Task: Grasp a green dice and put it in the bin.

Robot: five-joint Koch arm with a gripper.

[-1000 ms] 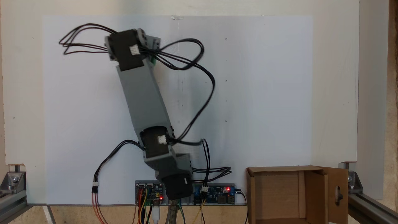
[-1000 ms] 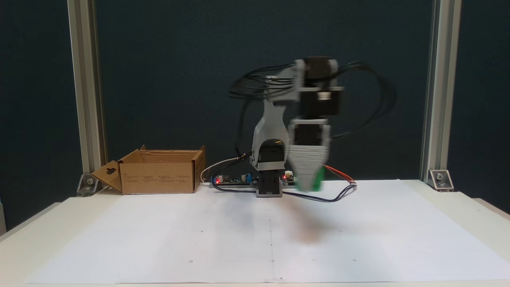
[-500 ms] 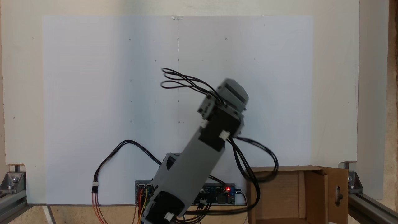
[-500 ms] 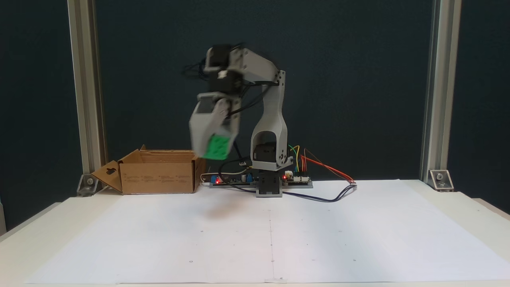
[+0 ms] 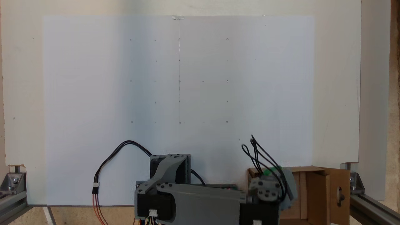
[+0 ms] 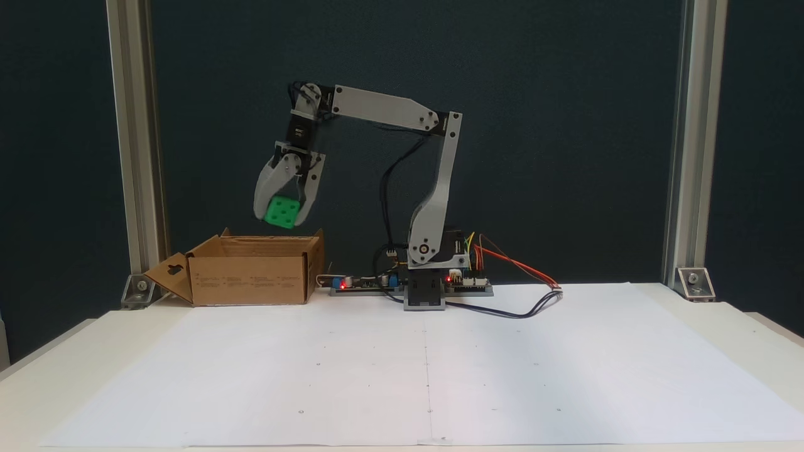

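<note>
- Your gripper (image 6: 284,218) has its two grey jaws closed snugly around the small bright green plastic dice (image 6: 281,211), pointing down with the pips facing the front camera.
- That cube hangs in the air just above the open top of the brown corrugated cardboard box (image 6: 251,276), so my guess is you're lined up for the drop and just need to let go.
- From the top-down camera a sliver of green (image 5: 268,171) peeks out near the box's back edge (image 5: 307,169), so it might be close to the rim; maybe nudge inward first.
- Around it: the side flap with the keyhole cut-out (image 6: 168,275) sticks out away from the arm, the black cables (image 5: 261,154) loop over the wrist, and the white paper sheet (image 6: 427,370) has nothing on it in the way.
</note>
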